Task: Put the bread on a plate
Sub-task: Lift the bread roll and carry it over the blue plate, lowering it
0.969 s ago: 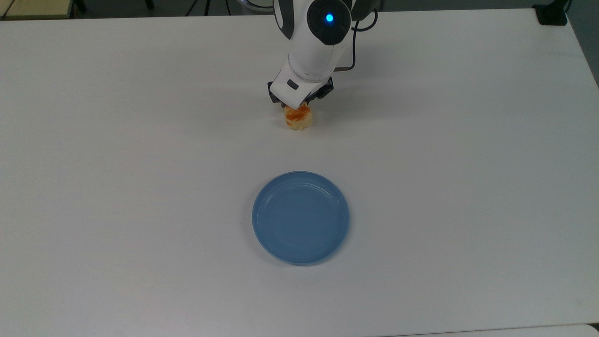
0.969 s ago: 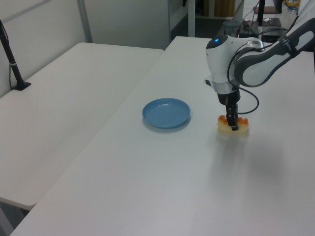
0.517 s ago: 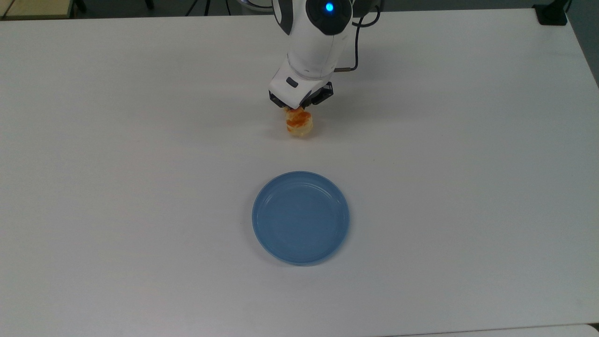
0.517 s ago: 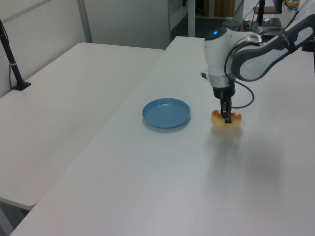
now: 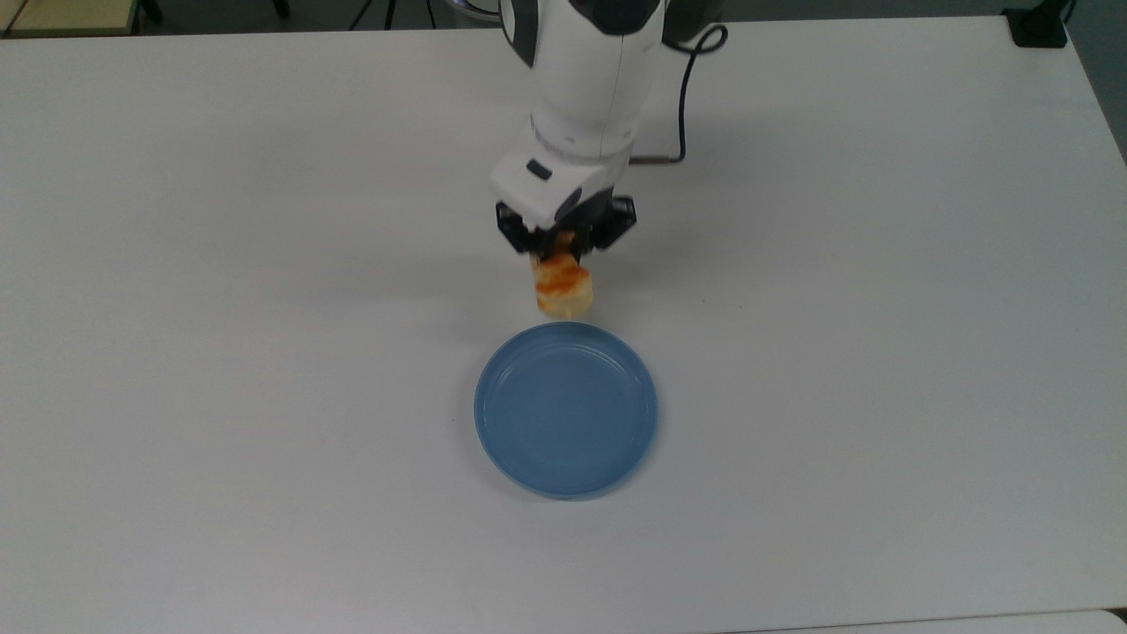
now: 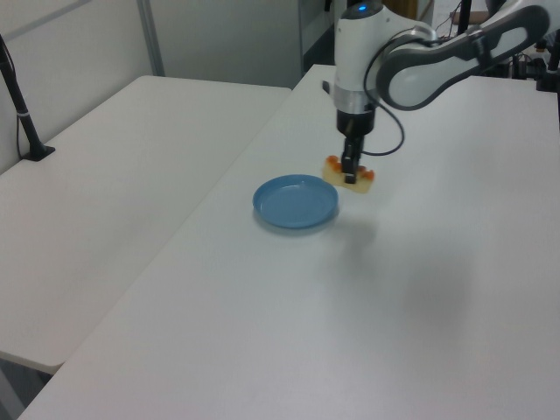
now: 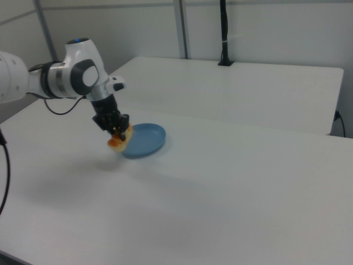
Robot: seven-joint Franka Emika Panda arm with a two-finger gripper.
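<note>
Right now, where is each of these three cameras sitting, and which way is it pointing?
Top view: high above the white table, looking down opposite the arm's base; gripper holds the bread above the blue plate.
Left view: raised, off one side; the arm reaches in from the left view's right.
Right view: lower, off the opposite side; the arm enters from the right view's left.
All three share the bread, the plate and the gripper.

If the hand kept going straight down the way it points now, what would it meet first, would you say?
Probably the bare table, just short of the plate. The hand points down, holding the bread clear of the surface; depth is hard to judge.
</note>
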